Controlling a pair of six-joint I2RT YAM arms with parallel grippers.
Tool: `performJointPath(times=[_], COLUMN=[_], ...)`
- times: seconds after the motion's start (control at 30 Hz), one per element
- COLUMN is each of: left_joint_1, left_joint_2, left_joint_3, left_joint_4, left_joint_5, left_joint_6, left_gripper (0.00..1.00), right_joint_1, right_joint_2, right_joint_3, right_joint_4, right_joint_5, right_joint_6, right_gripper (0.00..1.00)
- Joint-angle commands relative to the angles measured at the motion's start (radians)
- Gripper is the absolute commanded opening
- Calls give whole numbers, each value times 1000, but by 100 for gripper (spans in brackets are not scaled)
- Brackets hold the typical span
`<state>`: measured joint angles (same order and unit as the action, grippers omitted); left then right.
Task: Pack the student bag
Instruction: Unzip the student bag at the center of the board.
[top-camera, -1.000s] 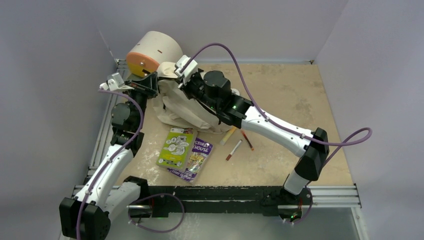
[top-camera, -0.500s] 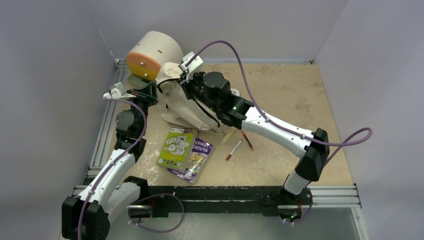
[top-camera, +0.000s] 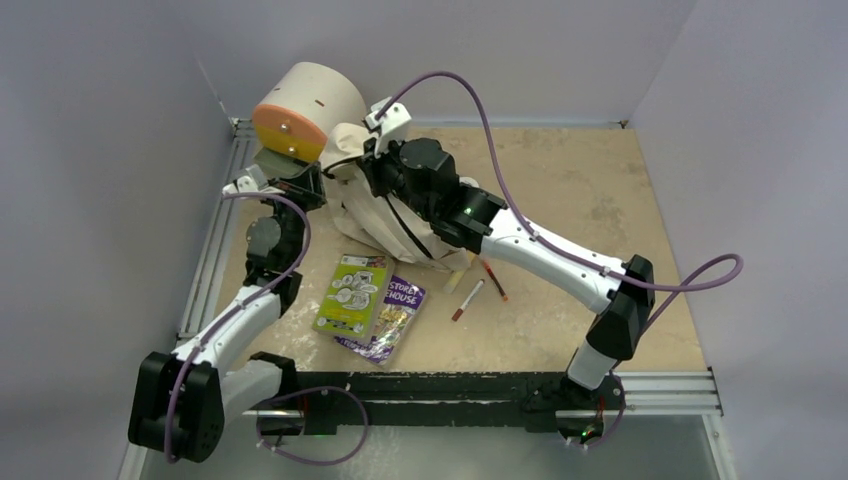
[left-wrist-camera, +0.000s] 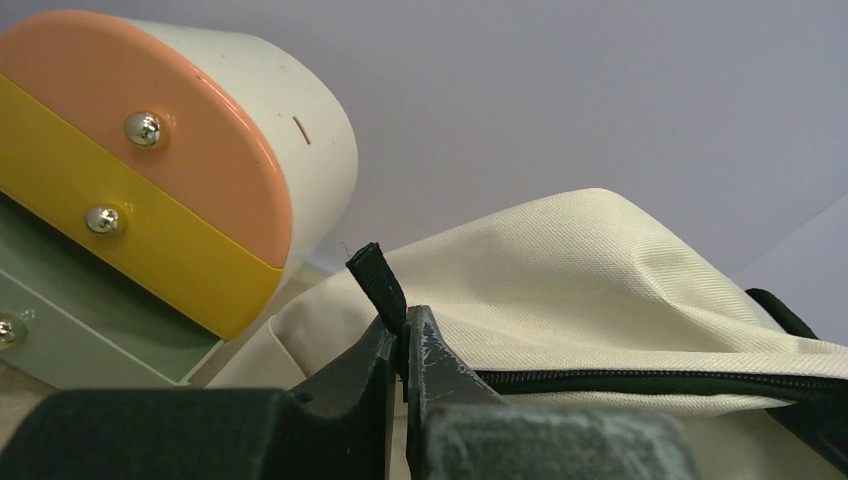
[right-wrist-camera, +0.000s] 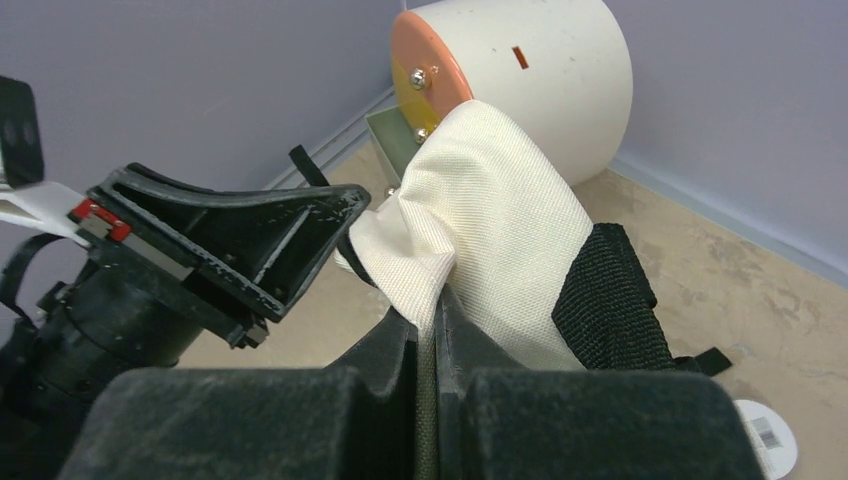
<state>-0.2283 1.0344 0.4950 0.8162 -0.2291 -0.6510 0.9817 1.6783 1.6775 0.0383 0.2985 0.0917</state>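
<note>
The student bag (top-camera: 375, 215) is a cream fabric backpack at the back left of the table. My left gripper (left-wrist-camera: 405, 325) is shut on a black zipper pull tab (left-wrist-camera: 377, 283) of the bag (left-wrist-camera: 600, 270); its black zipper (left-wrist-camera: 640, 382) runs off to the right. My right gripper (right-wrist-camera: 432, 315) is shut on a fold of the bag's cream fabric (right-wrist-camera: 490, 200), beside a black strap (right-wrist-camera: 605, 300). In the top view the left gripper (top-camera: 318, 178) and right gripper (top-camera: 368, 165) hold the bag's upper part close together.
A cream-and-orange cylindrical drawer unit (top-camera: 300, 110) stands behind the bag. A green book (top-camera: 352, 292) and a purple book (top-camera: 390, 315) lie in front of it. Pens (top-camera: 467, 298) and a pale stick (top-camera: 457, 270) lie right of them. Walls close off the back.
My left arm has drawn the pull tab downward. My right gripper has held the bag's fabric in about the same place.
</note>
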Motion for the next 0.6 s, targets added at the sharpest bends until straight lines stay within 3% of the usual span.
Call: performJointPath(times=[0.0,0.3,0.57], left_joint_1=[16,16,16], left_joint_2=[82,100,85], left_joint_3=[-36,-21,38], left_joint_4=[-12,49,69], left_joint_5=[-86,-33,96], left_joint_6=[67,99,76], left_gripper=[0,0,0], right_joint_1=[-8,-6,-6], right_joint_2=[-47,-45,-58], right_joint_3=[100,96,106], right_joint_4=[78,25,-37], right_joint_5=[37,-44,-157], right_joint_6=[60,-10,-199], right_gripper=[0,1,38])
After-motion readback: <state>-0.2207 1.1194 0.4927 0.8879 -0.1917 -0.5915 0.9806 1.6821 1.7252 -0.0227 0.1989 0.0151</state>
